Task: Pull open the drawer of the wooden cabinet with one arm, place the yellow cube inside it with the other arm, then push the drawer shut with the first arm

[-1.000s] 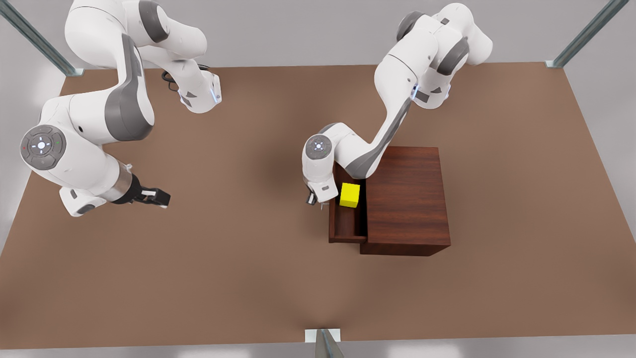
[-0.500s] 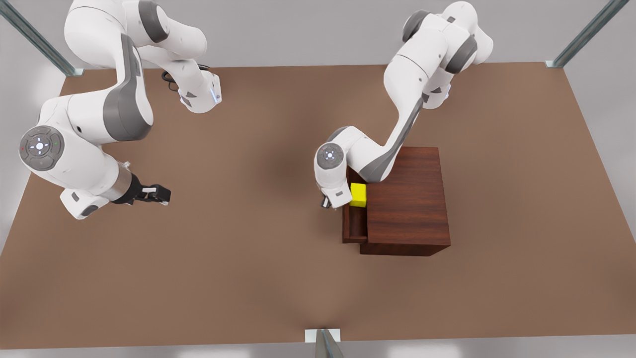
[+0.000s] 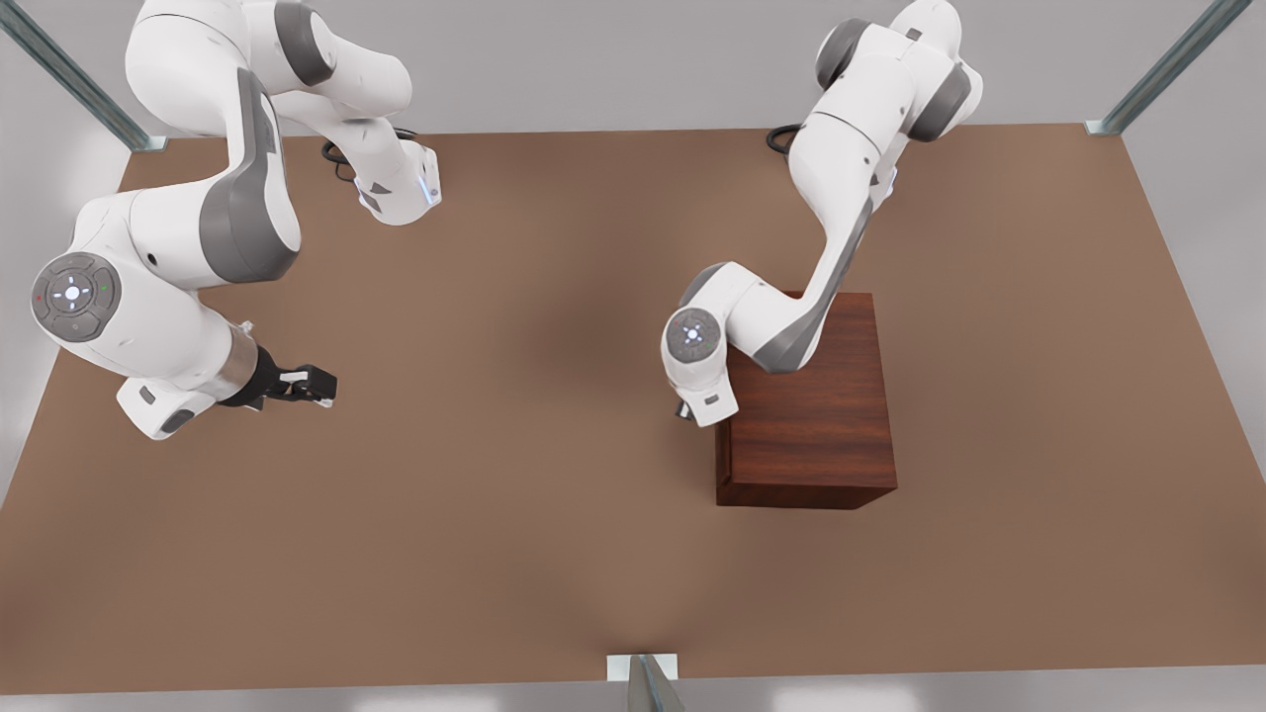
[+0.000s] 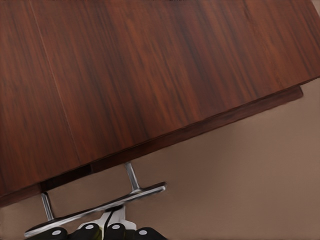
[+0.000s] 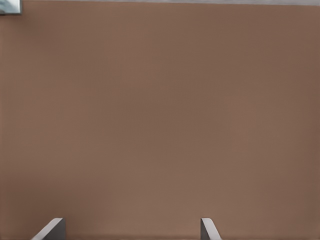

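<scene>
Currently: left end effector [image 3: 684,408] is pressing the thin silver bar handle [image 4: 95,209], grip state untellable, keeping the drawer [image 4: 195,129] flush in the dark reddish-brown wooden cabinet [image 3: 809,405]; right end effector [image 3: 309,384], fingers spread wide, is idling well apart from the cabinet.

A brown tabletop [image 3: 495,514] framed by grey metal posts [image 3: 69,74].
</scene>
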`<state>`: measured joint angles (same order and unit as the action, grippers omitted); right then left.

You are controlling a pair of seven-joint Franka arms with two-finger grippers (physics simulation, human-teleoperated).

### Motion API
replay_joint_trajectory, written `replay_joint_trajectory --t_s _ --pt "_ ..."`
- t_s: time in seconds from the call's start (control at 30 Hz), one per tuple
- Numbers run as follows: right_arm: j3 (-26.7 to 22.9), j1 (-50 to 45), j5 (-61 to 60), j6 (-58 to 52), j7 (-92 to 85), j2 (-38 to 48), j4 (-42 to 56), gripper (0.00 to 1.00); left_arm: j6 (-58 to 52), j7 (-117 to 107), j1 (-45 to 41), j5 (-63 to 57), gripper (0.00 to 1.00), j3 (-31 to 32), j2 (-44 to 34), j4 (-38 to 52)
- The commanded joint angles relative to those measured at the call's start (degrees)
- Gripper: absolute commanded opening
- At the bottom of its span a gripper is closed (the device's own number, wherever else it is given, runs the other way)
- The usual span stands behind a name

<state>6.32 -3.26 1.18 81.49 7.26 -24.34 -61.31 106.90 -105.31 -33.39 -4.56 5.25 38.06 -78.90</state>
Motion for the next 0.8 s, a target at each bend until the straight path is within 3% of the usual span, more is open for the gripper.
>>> replay_joint_trajectory --t_s 0.0,0.3,0.43,0.47,0.5,0.57,0.6,0.63,0.73,0.77 --pt "0.01 0.01 -0.03 -0.02 -2.6 0.08 0.05 1.0 -0.91 7.49 0.25 0.08 0.21 0.02 -0.09 -0.03" --pt "0.01 -0.16 -0.03 0.07 -2.43 0.08 0.05 1.0 -1.7 7.84 0.08 1.05 0.21 0.29 -1.06 0.76" --pt "0.01 -0.34 -0.03 0.07 -2.34 0.08 0.05 1.0 -12.06 10.02 2.44 5.44 0.21 0.72 -2.2 11.82" --pt "0.01 -0.25 -0.03 0.07 -2.42 0.08 0.05 1.0 -16.89 24.14 5.95 5.35 0.34 0.73 -3.07 13.68" --pt "0.01 -0.25 -0.03 0.07 -2.43 0.08 0.05 1.0 -19.09 35.9 9.2 5.27 0.4 0.64 -4.3 14.03" --pt "0.01 -0.08 -0.03 0.07 -2.51 0.08 0.05 1.0 -22.62 69.96 17.56 4.83 0.64 0.29 -8.35 14.03" --pt "0.01 -0.08 -0.03 0.07 -2.51 0.08 0.05 1.0 -22.62 76.8 19.32 4.83 0.71 0.2 -9.23 14.03" --pt "0.01 -0.16 -0.03 0.07 -2.43 0.08 0.05 1.0 -23.84 83.41 20.56 2.91 0.76 0.02 -11.33 14.03" --pt "0.01 -0.34 -0.03 0.07 -2.43 0.08 0.05 1.0 -26.04 95.02 21.61 0.52 0.8 -0.33 -17.49 13.33" --pt "0.01 -0.25 -0.03 0.07 -2.43 0.08 0.05 1.0 -26.04 96.7 21.09 0.69 1.0 -1.64 -20.03 11.58"
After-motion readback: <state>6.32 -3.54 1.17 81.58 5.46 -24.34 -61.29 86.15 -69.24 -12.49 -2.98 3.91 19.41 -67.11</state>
